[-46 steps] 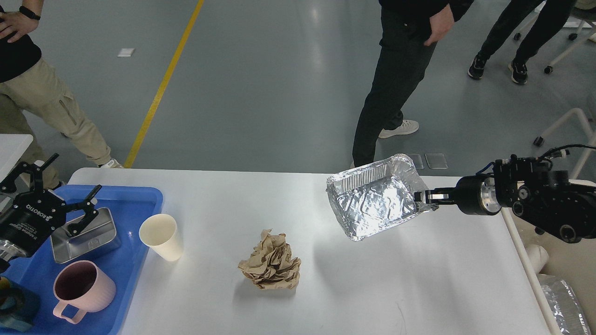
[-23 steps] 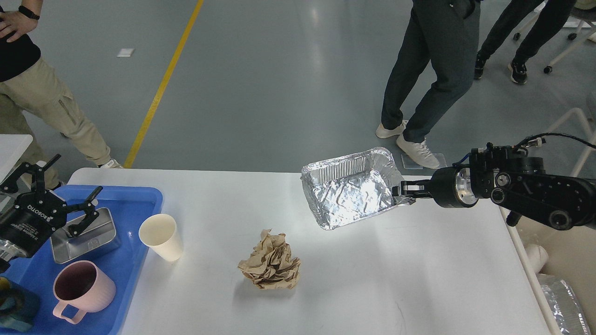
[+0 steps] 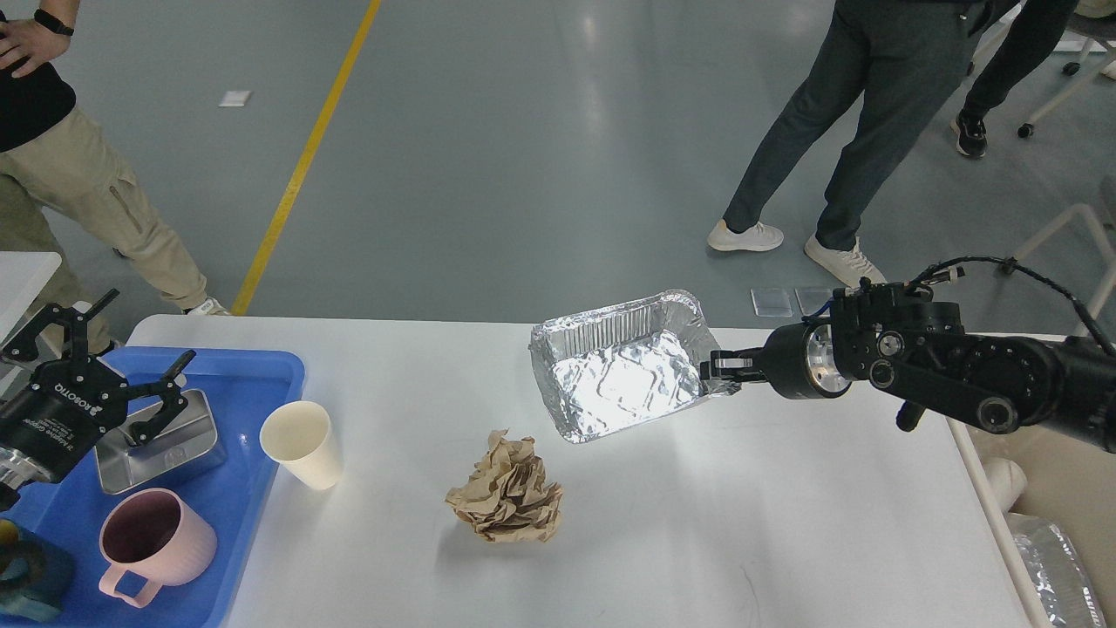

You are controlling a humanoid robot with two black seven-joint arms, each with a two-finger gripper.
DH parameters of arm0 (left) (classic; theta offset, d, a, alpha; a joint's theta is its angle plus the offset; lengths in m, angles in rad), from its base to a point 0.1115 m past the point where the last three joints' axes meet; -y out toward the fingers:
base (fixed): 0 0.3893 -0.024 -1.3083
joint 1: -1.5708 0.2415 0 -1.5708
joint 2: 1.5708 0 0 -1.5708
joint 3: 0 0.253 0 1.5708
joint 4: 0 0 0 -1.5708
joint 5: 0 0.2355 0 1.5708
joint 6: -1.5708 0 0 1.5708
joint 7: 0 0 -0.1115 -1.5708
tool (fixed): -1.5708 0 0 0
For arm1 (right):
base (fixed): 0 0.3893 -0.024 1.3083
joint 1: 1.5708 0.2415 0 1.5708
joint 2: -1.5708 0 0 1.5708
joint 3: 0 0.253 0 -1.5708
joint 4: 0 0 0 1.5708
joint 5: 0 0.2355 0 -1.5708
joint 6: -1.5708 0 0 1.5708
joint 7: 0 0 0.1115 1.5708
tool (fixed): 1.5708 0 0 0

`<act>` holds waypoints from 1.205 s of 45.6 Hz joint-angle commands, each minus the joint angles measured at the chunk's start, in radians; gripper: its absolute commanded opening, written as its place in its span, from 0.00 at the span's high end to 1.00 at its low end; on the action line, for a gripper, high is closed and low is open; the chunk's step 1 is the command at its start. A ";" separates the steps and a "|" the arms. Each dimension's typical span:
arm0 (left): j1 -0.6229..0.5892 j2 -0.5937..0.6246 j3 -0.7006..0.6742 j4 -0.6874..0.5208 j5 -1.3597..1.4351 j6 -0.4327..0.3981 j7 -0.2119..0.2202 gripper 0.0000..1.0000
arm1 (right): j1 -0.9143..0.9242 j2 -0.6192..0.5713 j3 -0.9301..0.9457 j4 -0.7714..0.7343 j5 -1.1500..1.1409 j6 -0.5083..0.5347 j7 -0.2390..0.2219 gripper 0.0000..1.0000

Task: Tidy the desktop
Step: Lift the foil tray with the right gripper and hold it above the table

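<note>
Above desktop, outstretched right end effector pinched on tilted foil tray rim.

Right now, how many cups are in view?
2: a paper cup standing on the desktop beside the blue tray, and a pink mug in that tray.

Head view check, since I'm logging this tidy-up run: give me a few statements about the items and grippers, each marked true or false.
1. The right gripper holds the foil tray by its rim. True.
2. The left gripper is shut on the paper cup. False: its jaws are open over the blue tray.
3. The crumpled brown paper lies on the desktop. True.
4. The pink mug stands on the desktop. False: it stands in the blue tray.
</note>
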 commanded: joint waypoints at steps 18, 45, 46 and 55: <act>0.017 0.223 0.073 -0.148 0.049 0.186 0.077 0.03 | -0.011 0.009 0.015 -0.019 -0.003 -0.007 0.006 1.00; 0.057 0.705 0.253 -0.519 0.416 0.398 0.131 0.03 | 0.004 0.077 0.069 -0.048 -0.003 -0.008 0.010 1.00; 0.060 0.710 0.253 -0.534 0.446 0.398 0.131 0.03 | 0.004 0.077 0.072 -0.048 -0.003 -0.007 0.010 1.00; 0.071 0.723 0.255 -0.591 0.663 0.398 0.128 0.03 | 0.001 0.069 0.078 -0.046 -0.001 -0.008 0.009 1.00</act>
